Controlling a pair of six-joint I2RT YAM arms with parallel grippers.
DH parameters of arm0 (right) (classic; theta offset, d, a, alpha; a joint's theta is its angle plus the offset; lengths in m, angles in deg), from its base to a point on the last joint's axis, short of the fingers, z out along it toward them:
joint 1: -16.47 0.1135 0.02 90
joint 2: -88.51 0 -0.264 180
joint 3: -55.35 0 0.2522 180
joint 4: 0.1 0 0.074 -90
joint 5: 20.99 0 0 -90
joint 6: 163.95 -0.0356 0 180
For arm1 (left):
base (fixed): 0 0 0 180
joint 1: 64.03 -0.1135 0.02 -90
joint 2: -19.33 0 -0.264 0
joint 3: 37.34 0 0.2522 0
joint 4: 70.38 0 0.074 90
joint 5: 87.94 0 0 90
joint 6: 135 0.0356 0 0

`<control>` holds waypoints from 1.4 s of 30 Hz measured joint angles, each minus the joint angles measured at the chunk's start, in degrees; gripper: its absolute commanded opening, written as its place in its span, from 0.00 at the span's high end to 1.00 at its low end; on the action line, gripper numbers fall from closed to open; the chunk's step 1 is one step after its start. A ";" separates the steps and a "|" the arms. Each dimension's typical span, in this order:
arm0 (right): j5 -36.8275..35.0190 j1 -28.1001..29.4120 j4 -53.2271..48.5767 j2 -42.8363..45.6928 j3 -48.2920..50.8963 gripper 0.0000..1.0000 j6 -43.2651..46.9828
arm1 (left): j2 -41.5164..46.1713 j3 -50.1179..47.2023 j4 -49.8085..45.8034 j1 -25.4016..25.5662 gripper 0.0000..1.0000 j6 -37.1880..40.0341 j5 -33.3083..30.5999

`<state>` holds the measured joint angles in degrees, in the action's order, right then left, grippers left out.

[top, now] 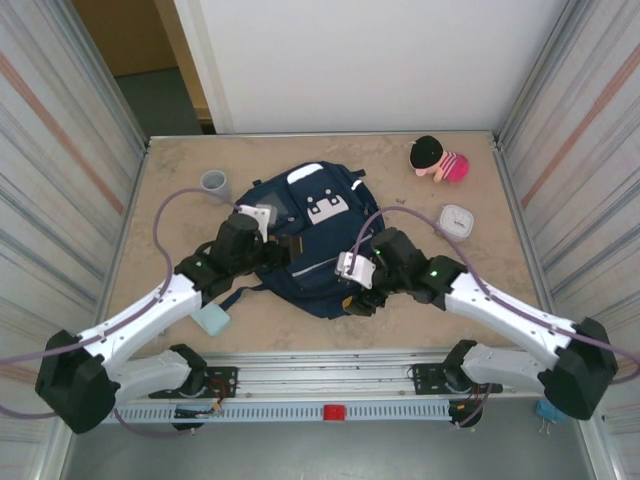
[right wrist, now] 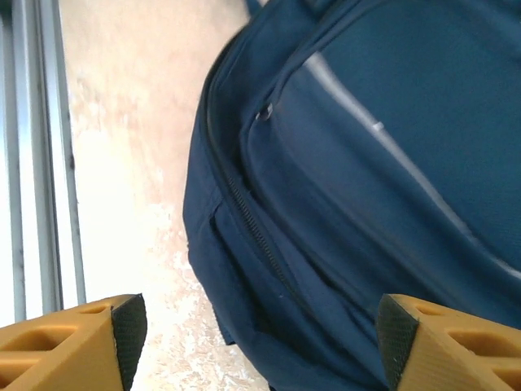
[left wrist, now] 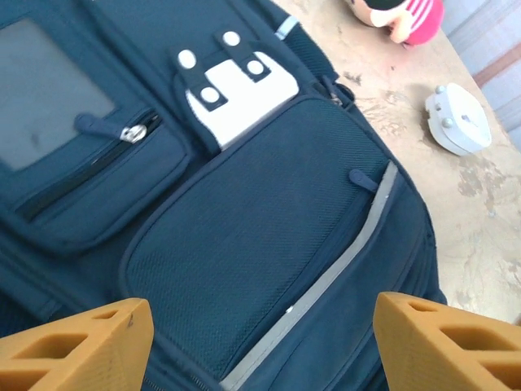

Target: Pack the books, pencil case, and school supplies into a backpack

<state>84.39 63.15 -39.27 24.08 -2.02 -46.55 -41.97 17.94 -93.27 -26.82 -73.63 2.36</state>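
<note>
Backpack was navy; grey patch, white tab. Pencil case, lower left, pale teal. Plush toy, upper right, pink-striped. Table mottled beige.

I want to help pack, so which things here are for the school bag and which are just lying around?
For the job: backpack, pencil case.
Just lying about: grey cup, plush doll, small white box (unsure).

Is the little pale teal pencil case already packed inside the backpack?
No, the pencil case lies out on the table, beside the backpack rather than in it.
</note>
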 measured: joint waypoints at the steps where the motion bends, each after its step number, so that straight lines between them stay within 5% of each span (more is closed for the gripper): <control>1: -0.07 0.26 1.31 -1.29 1.07 0.24 0.63 | 1.18 -1.20 0.02 0.00 0.28 -0.92 -0.48; 9: -0.09 0.26 9.31 -10.40 3.04 0.31 4.90 | 5.27 -4.70 0.44 -1.36 0.29 -5.03 -1.73; 11: -0.13 0.31 11.10 -12.52 3.08 0.42 5.86 | 5.35 -5.25 0.57 -1.62 0.29 -5.88 -1.70; 15: -0.31 0.35 15.17 -13.77 4.81 0.86 8.04 | 5.51 -6.82 0.85 -2.05 0.31 -7.41 -1.70; 18: 0.48 -0.28 14.91 -12.85 4.83 1.00 7.58 | 6.62 -7.43 0.33 -2.56 0.30 -7.69 -1.73; 29: 16.44 -17.38 3.91 -1.20 -9.84 1.00 6.49 | 13.66 -12.15 1.62 -11.63 0.31 -7.52 3.54; 42: 23.76 -20.44 0.92 -3.72 -16.50 1.00 6.54 | 0.20 -15.23 11.69 -12.04 0.43 0.68 6.14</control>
<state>108.15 42.71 -38.35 20.37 -18.52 -40.01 -41.78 2.70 -81.58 -38.86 -72.95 8.50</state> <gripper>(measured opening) 0.069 0.610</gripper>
